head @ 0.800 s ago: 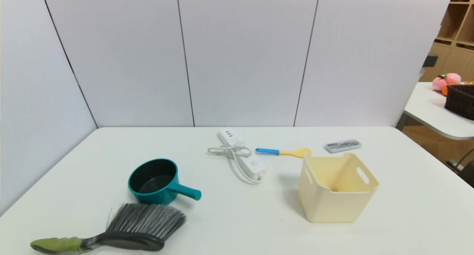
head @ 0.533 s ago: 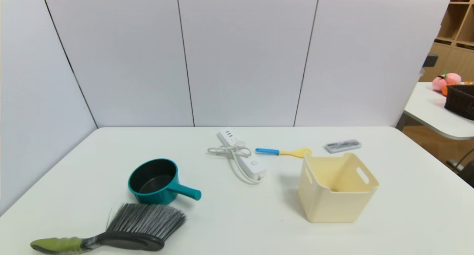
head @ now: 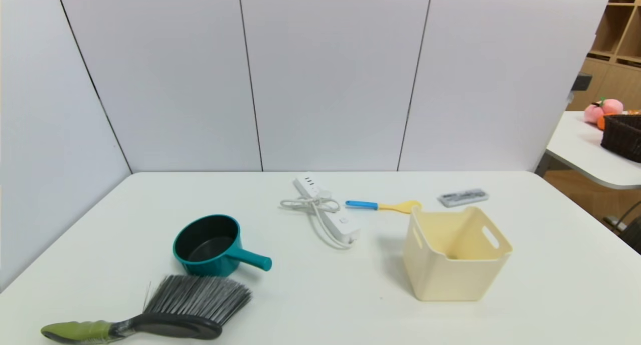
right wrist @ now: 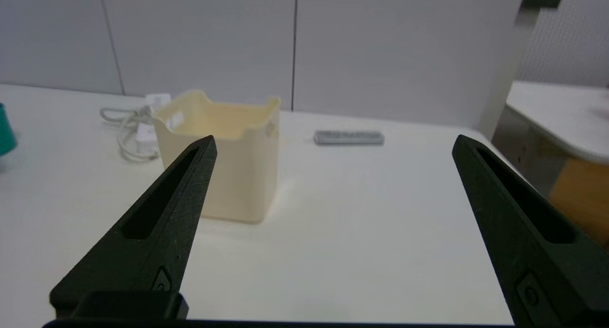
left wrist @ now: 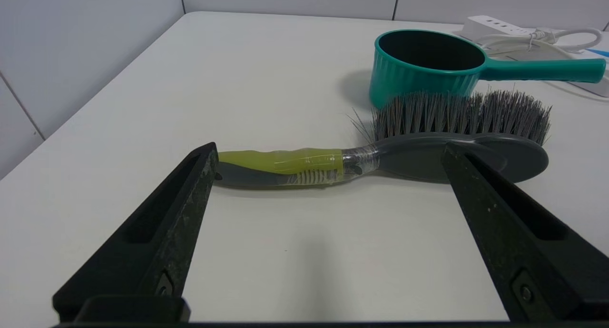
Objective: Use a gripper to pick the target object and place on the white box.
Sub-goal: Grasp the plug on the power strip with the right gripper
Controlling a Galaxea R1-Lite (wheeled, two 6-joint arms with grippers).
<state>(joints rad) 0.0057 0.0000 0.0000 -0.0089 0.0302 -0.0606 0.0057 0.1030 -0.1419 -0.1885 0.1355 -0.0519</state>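
Bin (head: pixel 456 265) on table (head: pixel 320 295), power strip (head: pixel 343 225) nearby

Your left gripper (left wrist: pixel 329 149) has two matte black fingers, long and wedge-shaped, tapering to blunt tips. Each has a dark elongated hollow and, near its base, a small angular inset with a round screw; pale scuffs and specks mark the surfaces. Your right gripper (right wrist: pixel 334 137) matches: black, tapered, hollowed, with similar screws.

On the bench (head: pixel 320 295): one power strip (head: pixel 340 222), one bin (head: pixel 450 280), one pot (head: pixel 213 265), one brush (head: pixel 180 325), one spatula (head: pixel 363 205), one grey bar (head: pixel 463 198).
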